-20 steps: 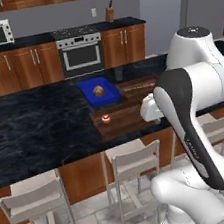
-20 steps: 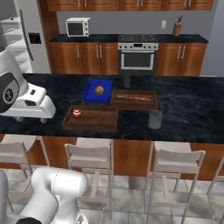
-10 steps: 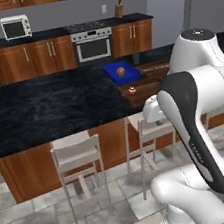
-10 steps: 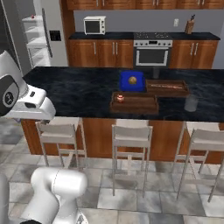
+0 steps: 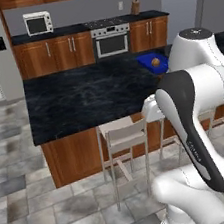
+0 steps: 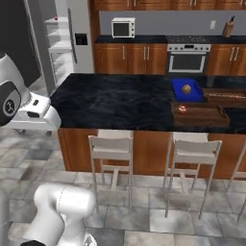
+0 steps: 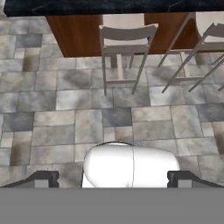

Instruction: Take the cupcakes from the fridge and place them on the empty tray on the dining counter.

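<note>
One cupcake (image 6: 182, 109) sits in the dark wooden tray (image 6: 202, 117) on the dining counter (image 6: 120, 101), up and well off to the right of the gripper (image 7: 113, 179). Behind that tray lie a blue tray (image 6: 185, 92) holding one brown bun (image 6: 186, 88), and a second wooden tray (image 6: 225, 94). The gripper points down at the tiled floor (image 7: 65, 118), fingers (image 7: 43, 178) spread wide with nothing between them. Three stools (image 7: 124, 48) stand ahead of it below the counter. The fridge (image 6: 62, 45) stands open, far beyond.
</note>
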